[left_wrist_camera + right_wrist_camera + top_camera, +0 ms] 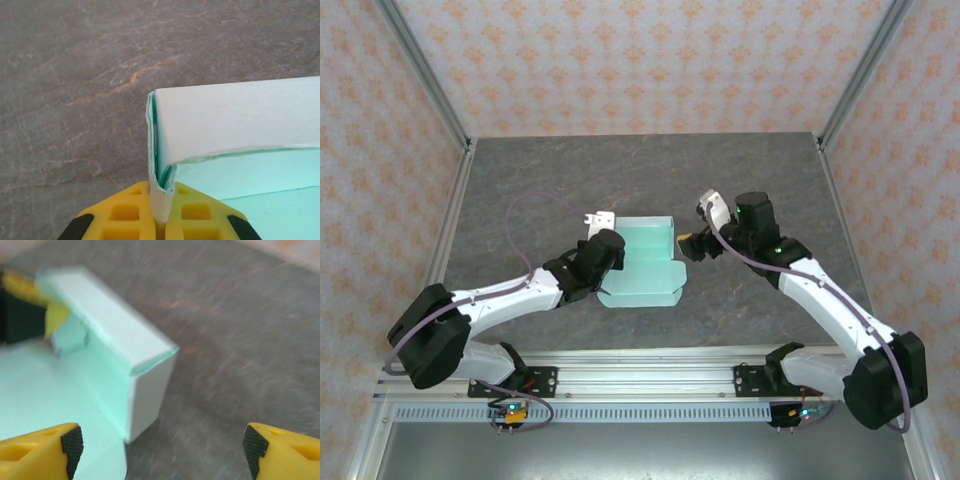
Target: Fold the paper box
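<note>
Where the top external view looks down on the table, the pale mint-blue thin-card paper box (645, 268) sits mid-frame on the dark grey, stone-patterned tabletop (520, 180). Its upper half has walls raised into a shallow open tray. Its lower half lies flat, with a notched lower edge. The left gripper (608, 243) is at the tray's left wall, and the right gripper (692, 244) sits just right of the right wall; whether it touches cannot be told here. Silver metal frame posts (420, 70) and peach patterned wallpaper (640, 60) ring the table.

Left wrist view: two yellow ribbed plastic fingers (125, 212), bottom centre, are pressed onto the box's upright wall, pinching the card between them. The card edge there looks doubled and slightly crumpled. The white outer face of the far wall runs to the right edge of the frame, with the mint inner floor below it. The grey surface with a faint orange vein takes the upper and left parts.

Right wrist view, blurred: a box corner stands upright at left centre, white outside, mint inside, with flat card at lower left. Two yellow fingers with black pads (72, 442) sit in the bottom corners, spread wide apart and holding nothing. The other arm's yellow finger shows at the upper left against the box wall.
</note>
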